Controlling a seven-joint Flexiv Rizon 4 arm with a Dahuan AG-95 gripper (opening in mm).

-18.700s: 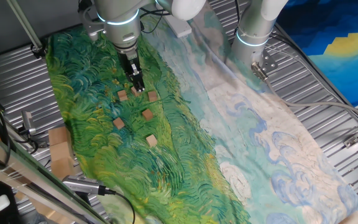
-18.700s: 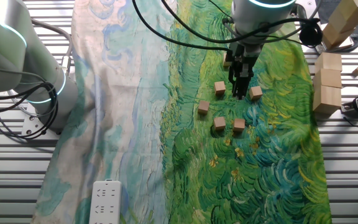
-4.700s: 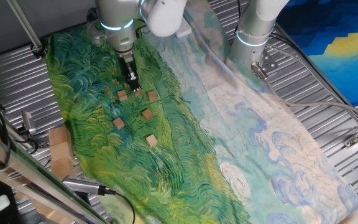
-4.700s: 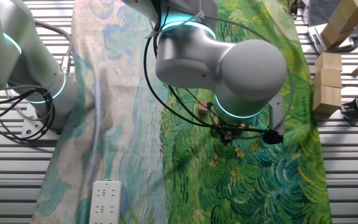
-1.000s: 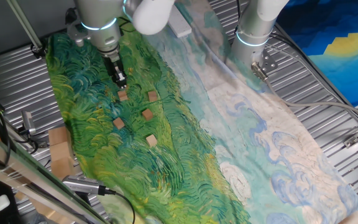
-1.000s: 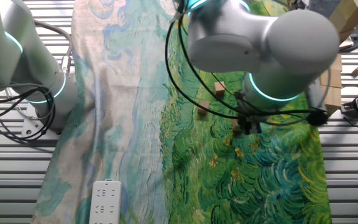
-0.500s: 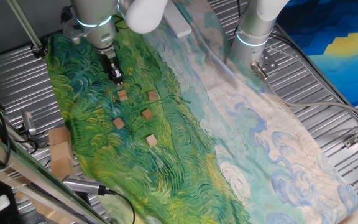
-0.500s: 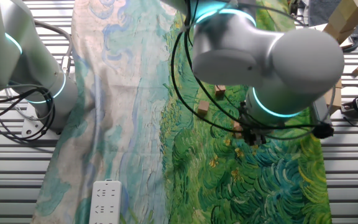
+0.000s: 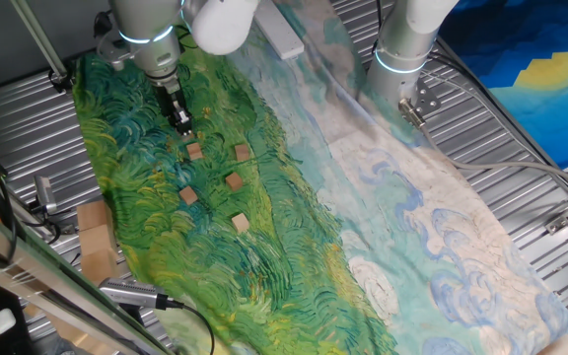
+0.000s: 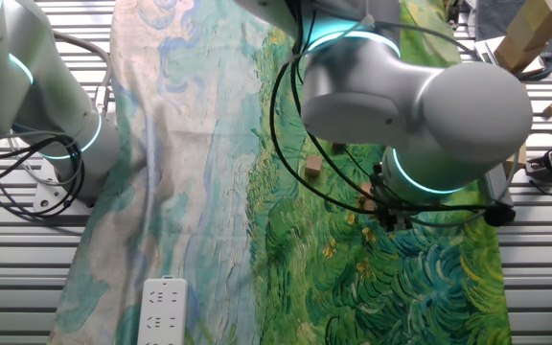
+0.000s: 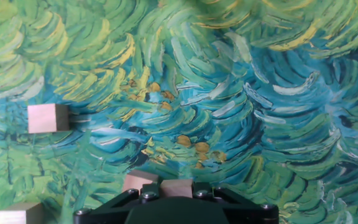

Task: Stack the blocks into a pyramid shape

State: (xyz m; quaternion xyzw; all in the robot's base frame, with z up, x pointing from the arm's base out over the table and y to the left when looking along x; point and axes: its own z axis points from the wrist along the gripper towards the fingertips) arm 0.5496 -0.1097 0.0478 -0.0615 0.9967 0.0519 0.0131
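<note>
One arm upright, gripper pointing down above the cloth, clamped on a block.

I see a painted cloth of green and blue swirls draped over my ribbed metal table. A white power strip lies at one end, cardboard boxes beside the cloth, away from the strip.
</note>
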